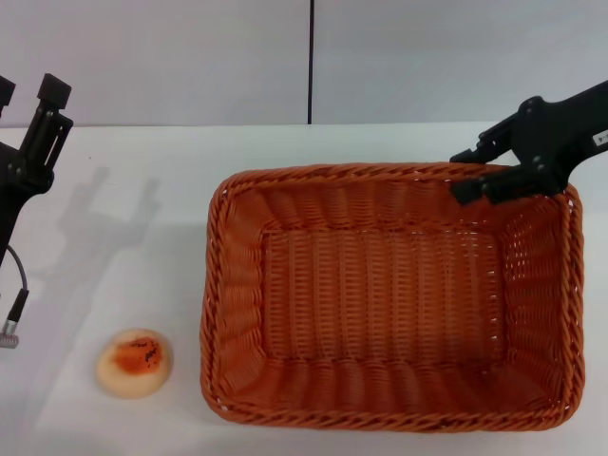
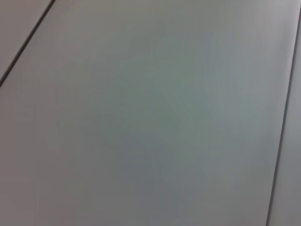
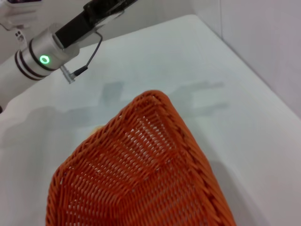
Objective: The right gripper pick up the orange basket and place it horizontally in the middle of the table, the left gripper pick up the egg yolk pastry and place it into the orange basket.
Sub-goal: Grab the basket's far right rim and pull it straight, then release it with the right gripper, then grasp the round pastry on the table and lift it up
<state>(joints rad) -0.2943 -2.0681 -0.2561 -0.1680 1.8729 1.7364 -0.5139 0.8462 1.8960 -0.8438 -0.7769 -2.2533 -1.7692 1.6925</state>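
Head view is showing the right gripper [image 1: 478, 173] reaching in from the right edge, its black arm slanting down to the far right corner of the orange basket [image 1: 389, 299]. Its fingers are sitting at the braided rim there, one outside and one over the inner wall, but whether they are clamping the rim or merely touching it I cannot tell. The basket is tilted, its far side raised off the table [image 1: 123, 237], long side across, open side up. The left gripper [image 1: 33, 123] is hanging raised at the left edge, well apart from the basket, its two fingers standing apart and holding nothing; a thin cable [image 1: 14, 304] is dangling below it. The egg yolk pastry [image 1: 134, 362] is sitting on the table just beside the basket's near left corner.
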